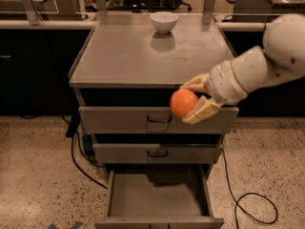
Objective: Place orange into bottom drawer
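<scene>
My gripper (pixel 190 99) is shut on the orange (pixel 183 103), a small round bright-orange fruit, and holds it in the air in front of the cabinet's top drawer, right of its handle. The white arm reaches in from the right. The bottom drawer (pixel 159 197) is pulled open below, a shallow grey tray with a bare inside. The orange hangs well above it, over its right half.
The grey metal cabinet (pixel 124 61) has a flat top with a white bowl (pixel 164 21) at the back. The two upper drawers (pixel 157 119) with dark handles are shut. Black cables (pixel 248 202) lie on the speckled floor on both sides. Dark counters stand left and right.
</scene>
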`<state>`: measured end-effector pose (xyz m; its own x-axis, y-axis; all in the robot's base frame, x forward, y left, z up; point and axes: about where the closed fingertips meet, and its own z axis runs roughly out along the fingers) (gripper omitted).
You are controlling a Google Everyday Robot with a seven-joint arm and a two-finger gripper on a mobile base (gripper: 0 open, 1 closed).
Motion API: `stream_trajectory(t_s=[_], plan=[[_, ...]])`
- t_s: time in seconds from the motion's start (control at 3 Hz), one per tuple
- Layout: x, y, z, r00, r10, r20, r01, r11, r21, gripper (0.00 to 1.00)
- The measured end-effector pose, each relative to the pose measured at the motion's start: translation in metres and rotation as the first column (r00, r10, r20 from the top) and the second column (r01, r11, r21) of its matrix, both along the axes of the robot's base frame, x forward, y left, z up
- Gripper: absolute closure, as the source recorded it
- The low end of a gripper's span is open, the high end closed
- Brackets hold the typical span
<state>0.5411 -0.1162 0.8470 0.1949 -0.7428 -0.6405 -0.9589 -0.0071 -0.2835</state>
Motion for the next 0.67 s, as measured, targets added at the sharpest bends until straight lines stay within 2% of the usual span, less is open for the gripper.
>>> stream_trajectory(t_s=[0.33,0.67], plan=[[-0.043,-0.028,-0.091,0.9809,-0.154,-0.12,0.164,0.983,0.084,1.0],[-0.064,-0.046,-0.158,0.9537,-0.213,-0.212,0.231,0.971,0.061,1.0]])
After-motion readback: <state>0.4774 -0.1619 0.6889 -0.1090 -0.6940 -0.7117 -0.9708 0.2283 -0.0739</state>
